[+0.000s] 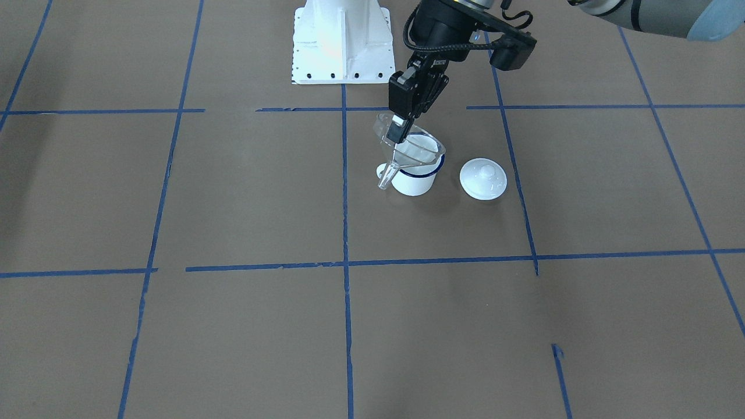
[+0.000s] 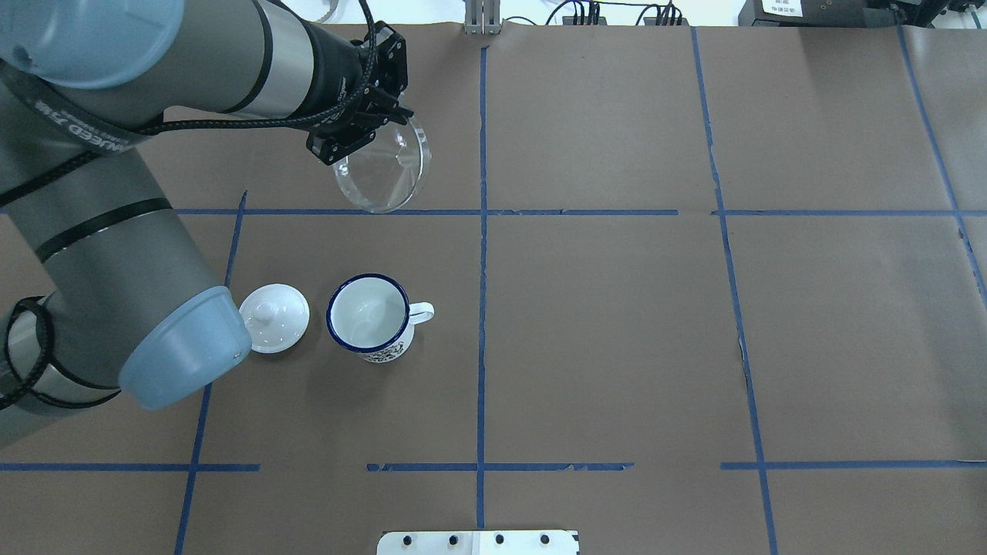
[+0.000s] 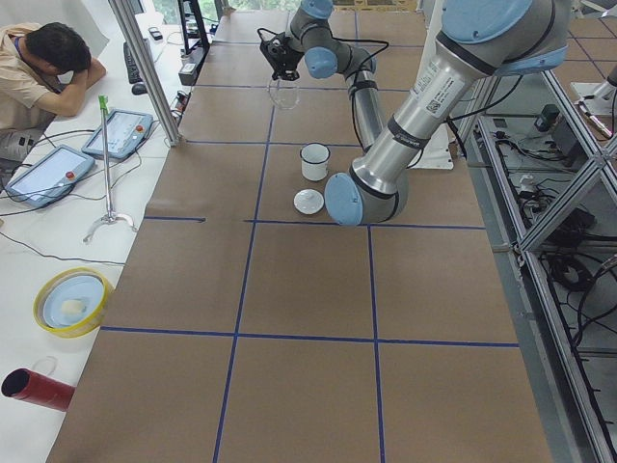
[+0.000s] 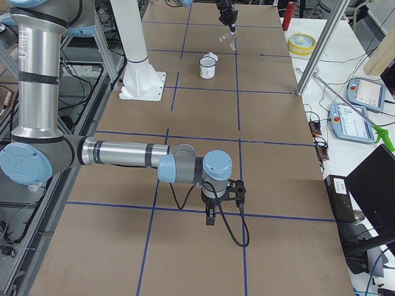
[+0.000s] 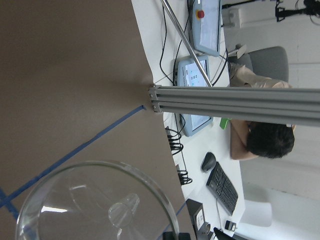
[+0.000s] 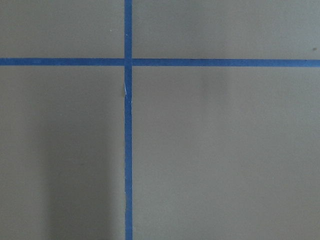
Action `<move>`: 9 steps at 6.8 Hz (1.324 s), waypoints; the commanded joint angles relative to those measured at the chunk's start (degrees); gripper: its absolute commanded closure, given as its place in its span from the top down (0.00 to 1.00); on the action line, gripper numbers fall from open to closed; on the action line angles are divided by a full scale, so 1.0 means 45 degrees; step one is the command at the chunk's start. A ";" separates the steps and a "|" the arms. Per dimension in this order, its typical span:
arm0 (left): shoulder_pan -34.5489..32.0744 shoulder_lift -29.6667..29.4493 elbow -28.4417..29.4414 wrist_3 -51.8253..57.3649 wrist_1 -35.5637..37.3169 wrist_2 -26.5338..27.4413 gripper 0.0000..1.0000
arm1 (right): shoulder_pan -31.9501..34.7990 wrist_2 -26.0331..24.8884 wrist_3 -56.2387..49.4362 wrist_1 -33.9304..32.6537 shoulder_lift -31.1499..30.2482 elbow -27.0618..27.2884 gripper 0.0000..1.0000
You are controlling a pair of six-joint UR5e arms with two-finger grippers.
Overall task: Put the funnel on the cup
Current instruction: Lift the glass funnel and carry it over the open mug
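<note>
Gripping the funnel (image 2: 379, 176) by the edge of its bowl, the left gripper (image 2: 388, 127) is clenched on the clear plastic in the upper left of the overhead view. The funnel hangs in the air above the table (image 2: 617, 347), tilted. In the front-facing view its stem slants down toward the lower left and its outline overlaps the cup (image 2: 368, 312). The overhead and both side views show it raised clear of the cup and not seated on it.

The cup stands upright on the table left of centre in the overhead view. Its mouth is open and its handle points to the right of the frame. A white lid (image 2: 274, 317) with a knob lies just to its left, close but apart from it. In the left wrist view the funnel's bowl fills the lower left of the frame, and the stem shows through it.

The right gripper (image 4: 210, 219) appears only in the right-side view, low in the middle of the frame, pointing down well above the table, well away from the cup. It is released. Its wrist view shows only brown table and crossing blue tape lines (image 6: 128, 62).
</note>
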 commanded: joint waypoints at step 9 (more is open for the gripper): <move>0.2159 -0.1085 0.3168 0.6288 0.5220 -0.1265 0.00 | 0.0000 0.0000 0.0000 0.0000 0.0000 0.0000 1.00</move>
